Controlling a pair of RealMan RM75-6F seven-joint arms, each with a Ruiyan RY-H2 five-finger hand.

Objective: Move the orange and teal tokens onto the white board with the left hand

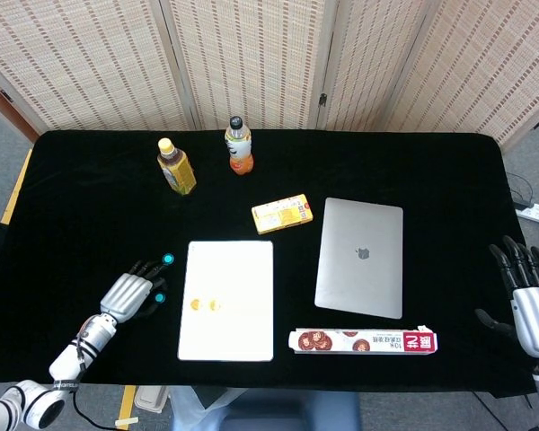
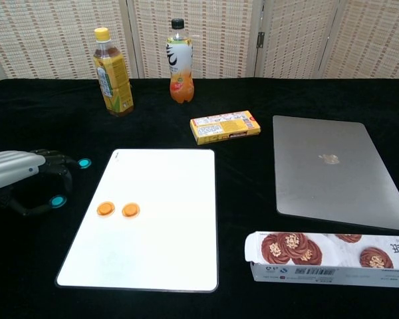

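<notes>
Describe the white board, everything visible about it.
The white board is a thin, flat rectangle with rounded corners, plain matte white, lying flat on the black table with its long side running away from the robot. Two orange tokens rest side by side near its left edge. The left hand is beside it, not touching.

Two orange tokens sit on white board; two teal tokens on cloth near left hand, which holds nothing.
</notes>
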